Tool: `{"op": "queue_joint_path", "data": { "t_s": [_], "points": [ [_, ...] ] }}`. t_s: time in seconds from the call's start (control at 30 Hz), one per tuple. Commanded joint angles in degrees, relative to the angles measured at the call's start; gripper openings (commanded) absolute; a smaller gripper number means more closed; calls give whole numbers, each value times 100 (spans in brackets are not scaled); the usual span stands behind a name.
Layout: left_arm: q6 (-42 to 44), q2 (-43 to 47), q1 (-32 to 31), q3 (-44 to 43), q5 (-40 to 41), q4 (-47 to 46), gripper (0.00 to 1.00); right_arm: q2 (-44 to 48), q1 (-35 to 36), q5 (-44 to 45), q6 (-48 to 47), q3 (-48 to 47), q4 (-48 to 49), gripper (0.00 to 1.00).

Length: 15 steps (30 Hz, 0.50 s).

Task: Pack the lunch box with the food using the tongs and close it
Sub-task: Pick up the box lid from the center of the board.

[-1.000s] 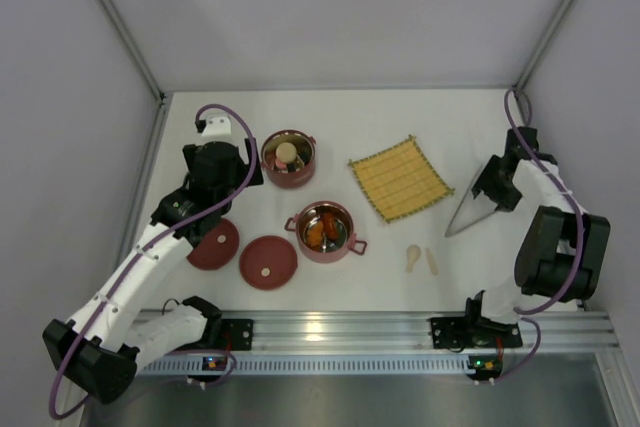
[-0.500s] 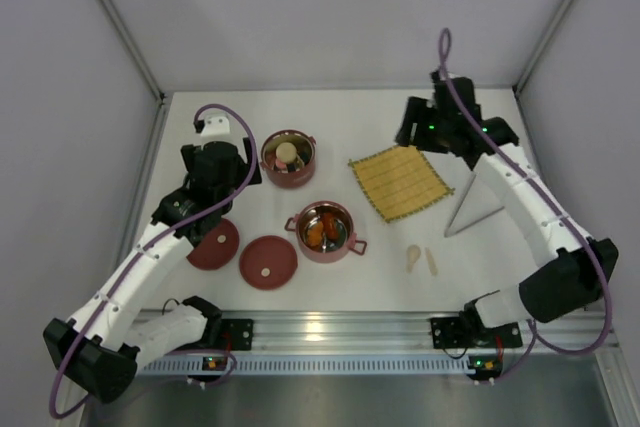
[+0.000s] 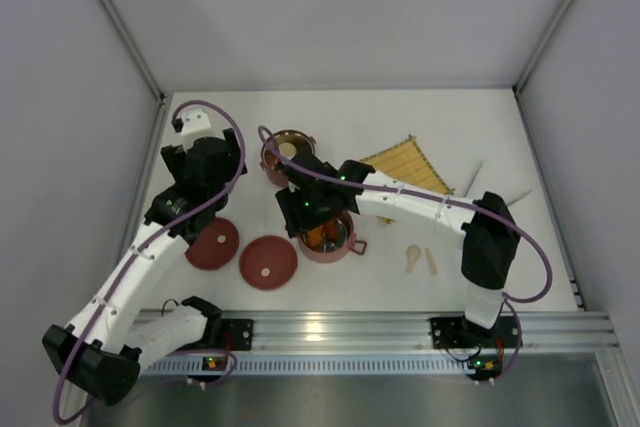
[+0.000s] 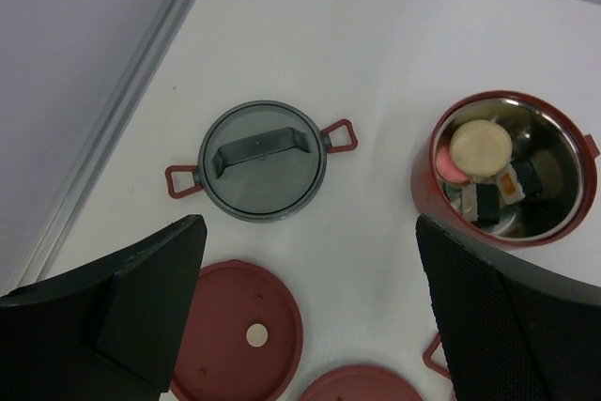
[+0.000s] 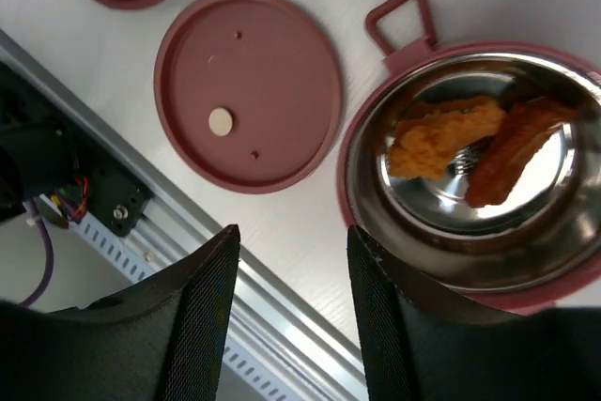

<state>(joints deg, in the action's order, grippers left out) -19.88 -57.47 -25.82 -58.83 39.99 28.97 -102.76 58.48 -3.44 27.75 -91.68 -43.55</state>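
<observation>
Standing apart and gripping nothing, your right fingers (image 5: 207, 298) hover over the near bowl (image 5: 554, 232); an orange piece (image 5: 441, 133) and a sausage (image 5: 512, 152) lie inside it. Your left fingers (image 4: 141, 298) gape wide, empty, above the surface (image 4: 376, 44) between a grey lid (image 4: 263, 161) and the far bowl (image 4: 423, 176). Two red lids (image 5: 249, 91) lie flat nearby.
</observation>
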Motion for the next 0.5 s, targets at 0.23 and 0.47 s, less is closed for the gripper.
{"op": "queue_joint_path", "data": {
  "t_s": [0.23,0.47],
  "points": [
    [-631,-308,192,-1596,765,653,99,-605,779,-341,239,-386,-31,47],
    [-518,-405,201,-2159,739,803,99,-886,929,-192,486,-70,197,45]
  ]
}}
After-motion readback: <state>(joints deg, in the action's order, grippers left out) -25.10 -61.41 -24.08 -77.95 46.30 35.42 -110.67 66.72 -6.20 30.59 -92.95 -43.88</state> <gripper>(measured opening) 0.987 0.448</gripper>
